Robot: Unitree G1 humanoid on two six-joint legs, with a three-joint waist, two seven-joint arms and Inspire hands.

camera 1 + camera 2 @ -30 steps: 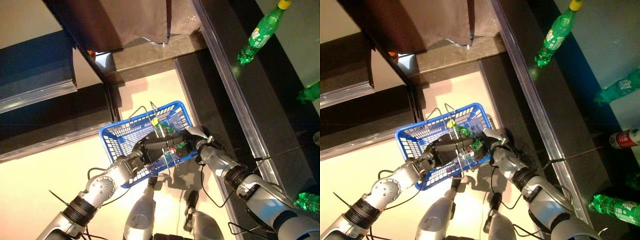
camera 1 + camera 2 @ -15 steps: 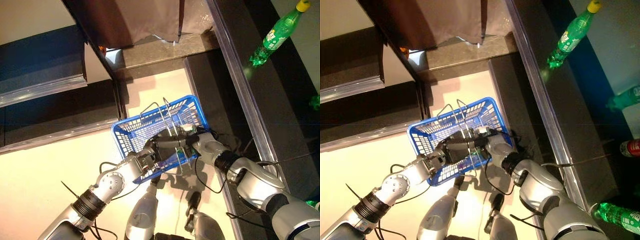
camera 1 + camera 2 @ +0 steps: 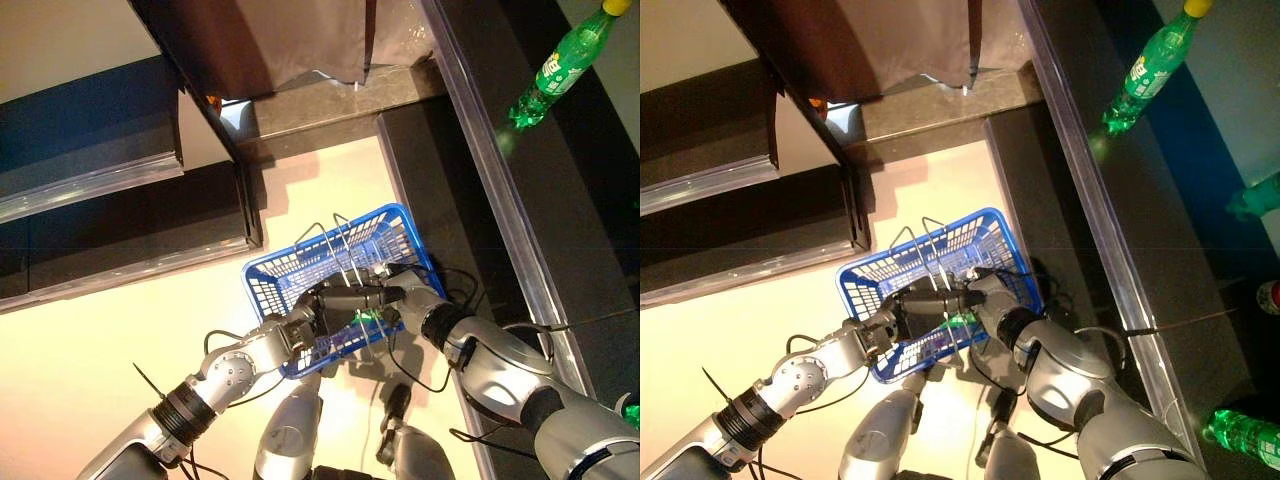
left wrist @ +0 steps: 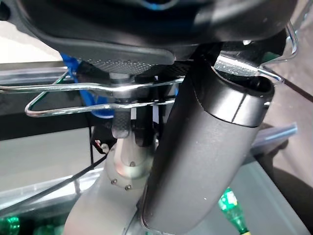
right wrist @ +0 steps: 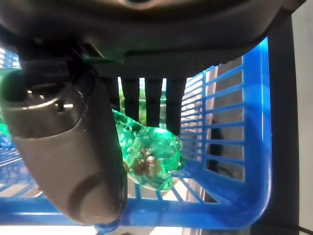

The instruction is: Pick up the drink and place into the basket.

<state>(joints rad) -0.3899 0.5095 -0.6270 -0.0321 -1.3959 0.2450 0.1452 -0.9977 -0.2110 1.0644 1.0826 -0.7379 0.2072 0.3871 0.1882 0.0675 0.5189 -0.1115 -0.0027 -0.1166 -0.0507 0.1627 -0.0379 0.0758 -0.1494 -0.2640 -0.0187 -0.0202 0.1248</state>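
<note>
The blue basket (image 3: 300, 280) hangs in front of me above the pale floor. My left hand (image 3: 305, 312) is shut on its thin wire handles (image 4: 98, 90), with the thumb (image 4: 205, 147) over them. My right hand (image 3: 400, 290) reaches down inside the basket and is shut on a green drink bottle (image 5: 149, 152), held between the thumb (image 5: 63, 147) and the fingers (image 5: 146, 103). The bottle's base is low inside, near the basket's blue grid wall (image 5: 254, 122). A bit of green shows through the wall in the right eye view (image 3: 962, 320).
A dark counter with a metal edge (image 3: 500, 190) runs along the right. A green bottle (image 3: 555, 70) stands on it at the far end, and more drinks (image 3: 1245, 435) lie along its right side. Dark low shelving (image 3: 100, 200) stands at the left.
The camera has shifted. My right hand has moved only a little, down in the basket with the green bottle. The left hand still holds the handles.
</note>
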